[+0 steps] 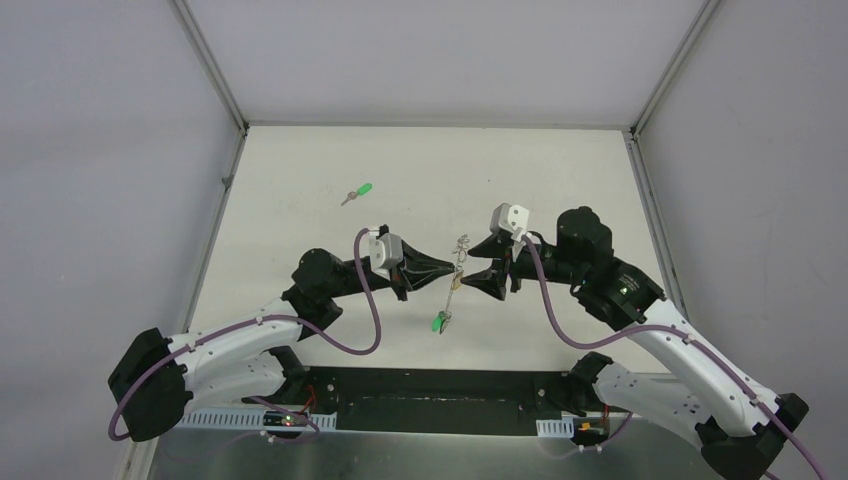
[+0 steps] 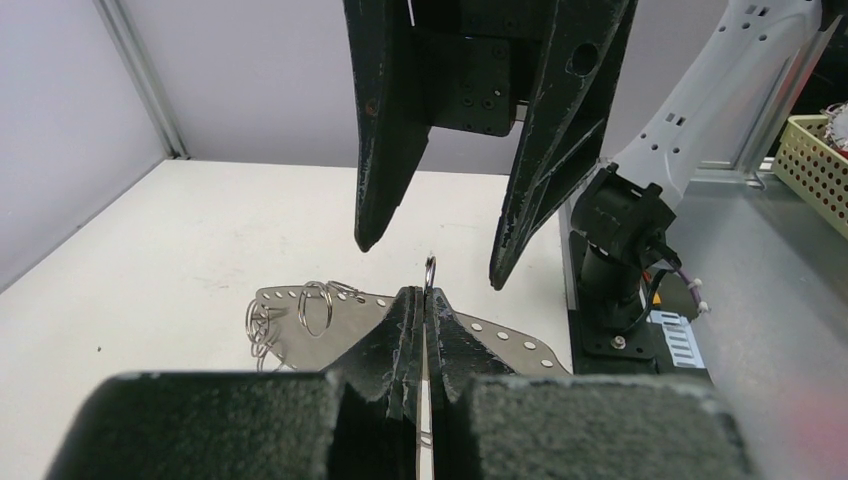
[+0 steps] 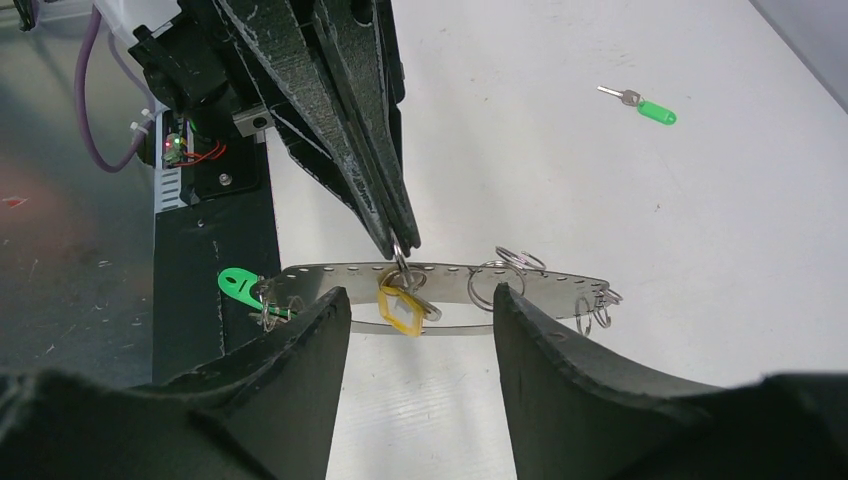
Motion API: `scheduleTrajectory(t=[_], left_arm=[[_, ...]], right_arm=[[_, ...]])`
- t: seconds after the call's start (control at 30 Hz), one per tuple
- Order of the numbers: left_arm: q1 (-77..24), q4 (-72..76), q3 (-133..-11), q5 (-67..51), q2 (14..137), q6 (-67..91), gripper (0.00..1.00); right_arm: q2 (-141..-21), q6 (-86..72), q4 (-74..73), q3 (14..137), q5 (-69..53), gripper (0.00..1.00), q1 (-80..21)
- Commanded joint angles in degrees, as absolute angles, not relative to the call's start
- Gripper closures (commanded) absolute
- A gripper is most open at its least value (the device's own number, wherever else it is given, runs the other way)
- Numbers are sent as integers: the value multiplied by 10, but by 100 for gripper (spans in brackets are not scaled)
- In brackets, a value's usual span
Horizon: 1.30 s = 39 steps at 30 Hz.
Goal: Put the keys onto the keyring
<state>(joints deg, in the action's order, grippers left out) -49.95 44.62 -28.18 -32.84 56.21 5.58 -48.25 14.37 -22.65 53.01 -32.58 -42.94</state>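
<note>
The keyring is a long flat perforated metal strip point(image 3: 545, 284) carrying several small split rings, hanging above the table. My left gripper point(image 2: 428, 297) is shut on one small ring point(image 2: 430, 268) at the strip's middle. From that ring dangles a yellow-headed key point(image 3: 402, 310). A green-headed key point(image 3: 240, 283) hangs at the strip's near end point(image 1: 438, 322). A second green key point(image 1: 358, 192) lies loose on the table at the far left. My right gripper point(image 3: 420, 293) is open, its fingers to either side of the yellow key without touching it, facing the left gripper point(image 1: 455, 275).
The black base plate point(image 1: 430, 385) and both arm mounts line the near edge. Grey walls and a metal frame close in the white table point(image 1: 560, 180) on three sides. A yellow mesh basket point(image 2: 815, 150) stands off the table to the right.
</note>
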Motion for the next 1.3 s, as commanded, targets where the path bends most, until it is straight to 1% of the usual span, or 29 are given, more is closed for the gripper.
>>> scheduleTrajectory(t=[0.0,0.1,0.2,0.37,0.47,0.5,0.53,0.57,0.73,0.97,1.2,1.27], left_arm=[[-504,449,-291,-303,541,51,100],[-504,384,-304,-282,530,32,100],[-504,281,-342,-254,525,11,100],[-503,136,-399,-214,545,-14,100],[-504,96,-419,-205,564,-11,100],[-503,84,-425,-200,571,-6,100],[-503,71,-430,-195,579,-2,100],[-504,57,-436,-191,588,-2,100],[-504,13,-450,-190,629,17,100],[-504,12,-470,-192,700,35,100],[-504,49,-507,-214,788,49,94],[-504,74,-512,-216,811,59,89]], right_arm=[[-474,136,-211,530,-338,44,-427],[-475,136,-211,525,-338,44,-427],[-481,136,-210,522,-338,44,-426],[-503,136,-213,521,-338,44,-417],[-518,136,-219,520,-338,44,-403],[-522,44,-221,519,-303,15,-397],[-525,8,-222,517,-296,6,-392],[-526,3,-222,514,-295,5,-386],[-523,-35,-221,501,-290,4,-364],[-516,-53,-223,486,-281,4,-348],[-508,-59,-233,476,-274,4,-338],[-503,-60,-237,473,-270,4,-334]])
